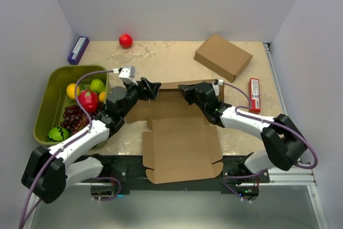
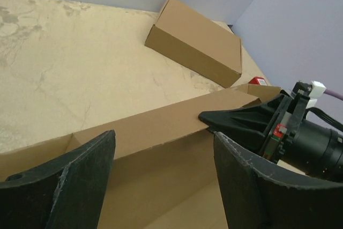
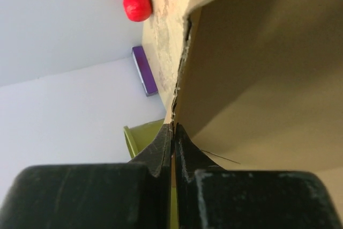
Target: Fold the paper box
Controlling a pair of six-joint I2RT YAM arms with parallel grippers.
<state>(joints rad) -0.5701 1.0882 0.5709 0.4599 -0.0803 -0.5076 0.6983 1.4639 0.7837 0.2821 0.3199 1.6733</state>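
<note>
The left gripper (image 2: pixel 163 137) has its black fingers (image 2: pixel 69 181) spread wide, and the upright far flap of the plain brown corrugated cardboard box (image 2: pixel 155 127) shows between them. At the flap's right end the right gripper (image 2: pixel 208 117) seems pinched on the edge. Farther off, a closed brown carton (image 2: pixel 195 38) lies on the beige marbled table (image 2: pixel 64 57).

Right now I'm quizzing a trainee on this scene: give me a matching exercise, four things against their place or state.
1 left claw
2 right claw
3 red ball
4 closed carton

A far right of the table
B shut on the paper box
C open
D far edge, left of centre

Pairs: 1-C, 2-B, 3-D, 4-A
</note>
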